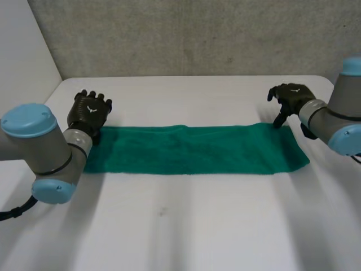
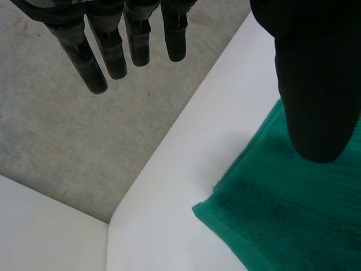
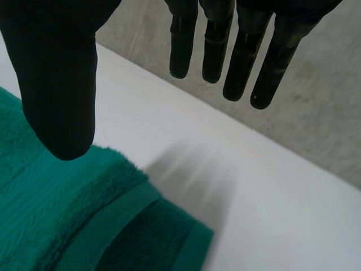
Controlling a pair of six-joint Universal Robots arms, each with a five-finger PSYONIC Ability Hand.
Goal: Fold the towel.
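A green towel (image 1: 194, 149) lies flat on the white table (image 1: 186, 226) as a long folded strip running left to right. My left hand (image 1: 88, 113) hovers at its far left corner, fingers (image 2: 104, 53) straight and apart from the thumb, nothing between them. The towel's corner (image 2: 271, 214) lies below the thumb in the left wrist view. My right hand (image 1: 290, 99) is at the far right corner, open too, with its thumb tip down near the cloth edge. In the right wrist view the fingers (image 3: 225, 51) hang straight above the table and the layered towel end (image 3: 84, 214) lies under the thumb.
A grey wall (image 1: 192, 34) rises behind the table's far edge. The table's left far corner (image 2: 113, 217) is close to my left hand. Bare white tabletop stretches in front of the towel.
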